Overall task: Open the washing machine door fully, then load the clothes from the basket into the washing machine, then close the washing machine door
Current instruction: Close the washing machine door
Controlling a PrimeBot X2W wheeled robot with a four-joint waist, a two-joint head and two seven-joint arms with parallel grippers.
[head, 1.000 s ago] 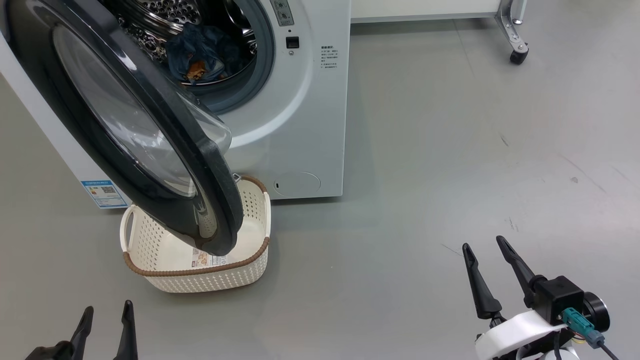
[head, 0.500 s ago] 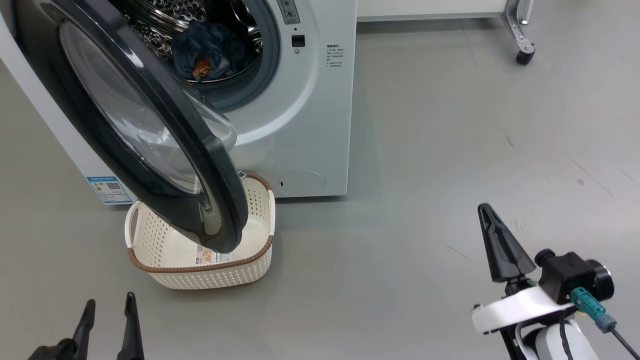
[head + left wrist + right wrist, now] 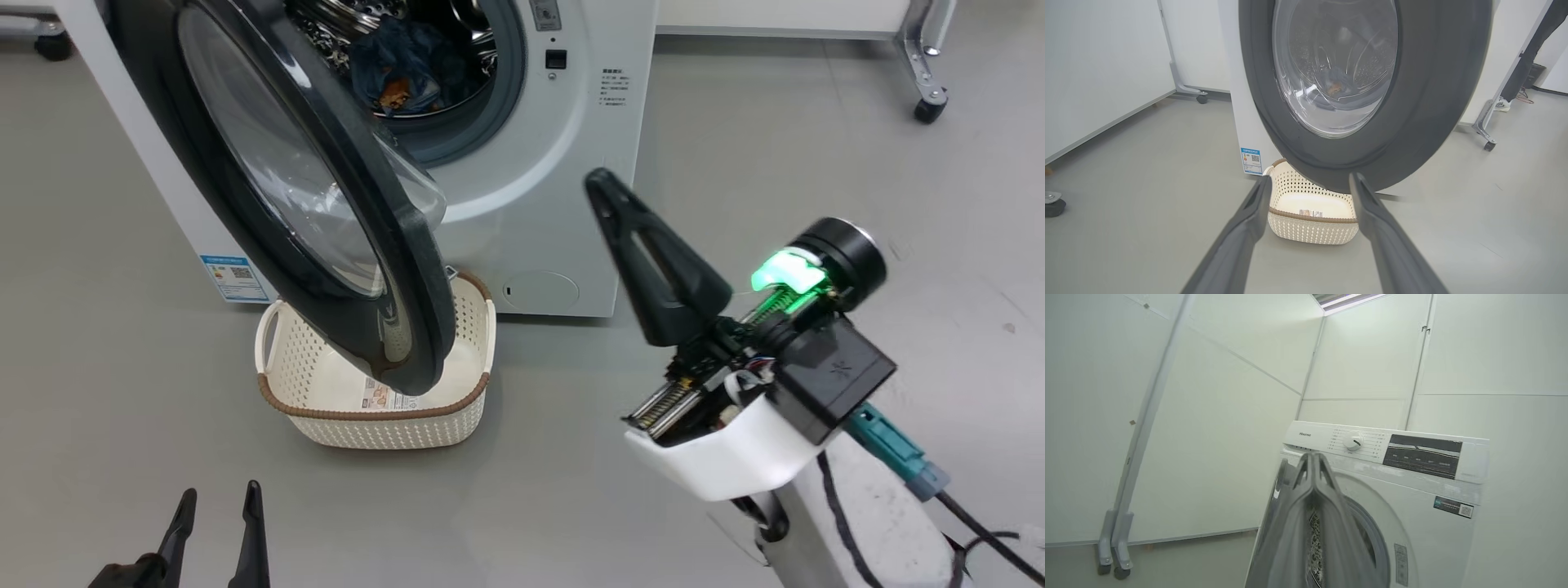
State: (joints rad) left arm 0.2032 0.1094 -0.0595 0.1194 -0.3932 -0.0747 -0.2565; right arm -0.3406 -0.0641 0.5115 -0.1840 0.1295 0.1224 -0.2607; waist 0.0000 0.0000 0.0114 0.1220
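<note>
Head view, looking down on a grey floor (image 3: 775, 147). The right pincer (image 3: 606, 186) is raised at the lower right with its two dark fingers (image 3: 661, 269) pressed together on nothing, and a green light (image 3: 784, 273) glows at its wrist. Its tip points up and left toward the white machine (image 3: 539, 188).

Left of that tip the door (image 3: 408, 269) stands swung out, a black ring around clear glass. Its lower edge hangs over the basket (image 3: 392, 429). The basket sits on the floor at the machine's foot, below and left of the right pincer and above the left pincer (image 3: 221, 490). A sticker (image 3: 384, 398) shows inside it.

The clothes (image 3: 408, 69), blue with an orange patch, lie in the drum (image 3: 318, 20), up and left of the right tip. The left pincer, at the bottom left, has its fingers apart and holds nothing.

Left wrist view: the basket (image 3: 1310, 228) lies ahead between the left pincer's (image 3: 1310, 177) spread fingers, with the door (image 3: 1433, 102) above it.

Right wrist view: the right pincer's (image 3: 1312, 456) joined fingers point at the machine (image 3: 1412, 490), just below its white knob (image 3: 1352, 442).
</note>
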